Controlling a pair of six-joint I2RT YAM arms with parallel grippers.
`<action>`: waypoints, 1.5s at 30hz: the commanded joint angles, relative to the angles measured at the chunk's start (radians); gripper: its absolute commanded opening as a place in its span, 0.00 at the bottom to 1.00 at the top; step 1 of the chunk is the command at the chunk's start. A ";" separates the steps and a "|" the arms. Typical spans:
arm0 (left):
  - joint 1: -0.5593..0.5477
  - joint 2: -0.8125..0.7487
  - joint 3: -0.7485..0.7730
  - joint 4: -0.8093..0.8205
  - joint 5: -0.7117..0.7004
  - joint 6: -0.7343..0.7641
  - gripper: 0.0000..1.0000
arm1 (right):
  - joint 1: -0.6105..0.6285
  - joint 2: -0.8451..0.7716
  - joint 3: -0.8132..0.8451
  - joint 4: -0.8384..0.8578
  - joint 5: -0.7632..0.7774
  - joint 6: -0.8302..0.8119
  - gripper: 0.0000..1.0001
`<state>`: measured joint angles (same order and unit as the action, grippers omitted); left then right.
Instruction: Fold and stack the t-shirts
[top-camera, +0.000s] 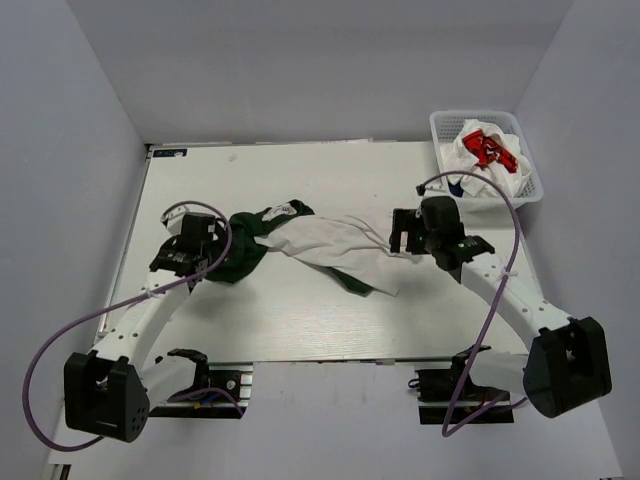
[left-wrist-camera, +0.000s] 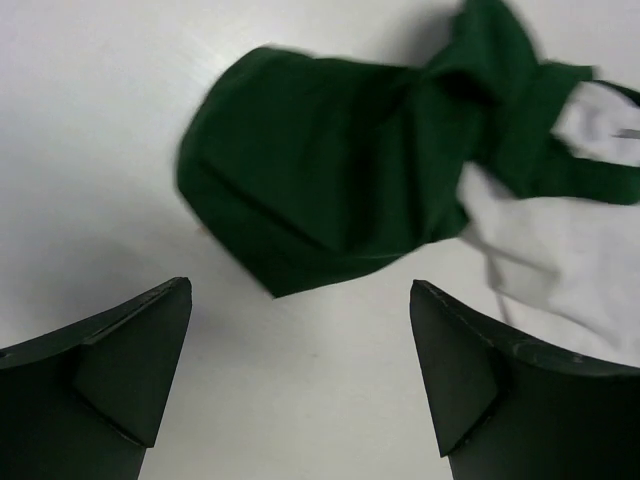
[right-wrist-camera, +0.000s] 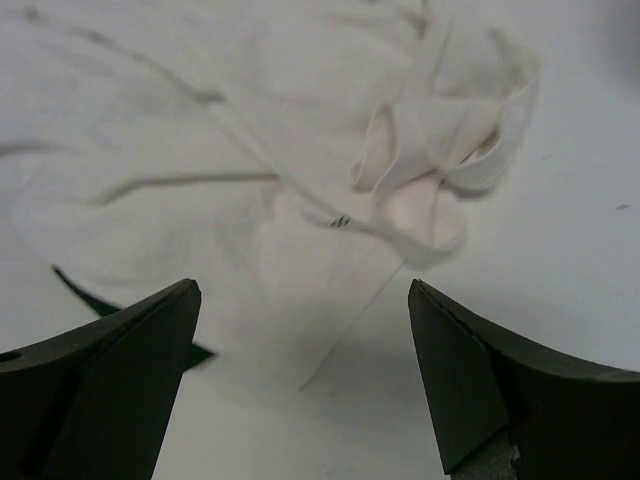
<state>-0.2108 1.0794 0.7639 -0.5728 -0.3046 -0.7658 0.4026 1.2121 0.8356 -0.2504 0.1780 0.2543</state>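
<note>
- counter (top-camera: 300, 330): white, walls on three sides
- shirt (top-camera: 335, 245): mid-counter, crumpled, strung left to right between the two arms; dark green end at left, white body at right, green edge showing under white
- basket (top-camera: 533, 190): far right corner, more shirts (top-camera: 488, 148) heaped inside, white with red print
- left hand (left-wrist-camera: 300, 290): released, fingers wide apart, grasping nothing, green end just ahead
- right hand (right-wrist-camera: 303, 290): released, fingers wide apart, grasping nothing, white end below and ahead

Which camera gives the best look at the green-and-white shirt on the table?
Top external: the whole green-and-white shirt is in frame, crumpled. Left wrist shows mostly its dark green end, slightly blurred; right wrist shows mostly its white end.
</note>
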 joint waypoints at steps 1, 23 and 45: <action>0.007 -0.027 -0.060 -0.085 -0.096 -0.165 1.00 | 0.025 -0.051 -0.064 0.057 -0.204 0.042 0.90; 0.007 0.216 -0.130 0.151 -0.119 -0.125 1.00 | 0.209 0.128 -0.150 0.002 -0.066 -0.052 0.90; -0.012 0.123 0.046 0.257 0.027 0.078 0.00 | 0.226 -0.004 0.061 -0.158 0.043 0.063 0.00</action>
<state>-0.2165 1.3911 0.7269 -0.3382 -0.3046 -0.7475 0.6296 1.3273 0.7994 -0.3904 0.1818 0.2886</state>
